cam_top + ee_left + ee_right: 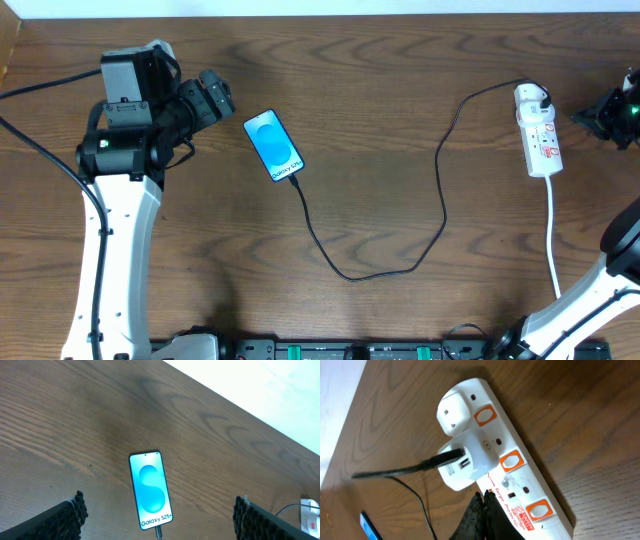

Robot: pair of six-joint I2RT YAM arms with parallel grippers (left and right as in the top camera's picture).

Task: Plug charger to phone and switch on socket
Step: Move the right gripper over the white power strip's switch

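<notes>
The phone lies flat left of centre, blue screen up; in the left wrist view it reads "Galaxy S25+". The charger's thin black cable runs from the phone's bottom edge, loops toward the front, and ends at a white adapter seated in the socket, a white power strip with orange-framed switches. My left gripper hovers left of the phone, open and empty, well above the table. My right gripper is shut and empty, its tips above the table just right of the strip.
The strip's white cord runs toward the front edge at the right. The table's far edge meets a white surface. A blue corner of the phone shows at the lower left of the right wrist view.
</notes>
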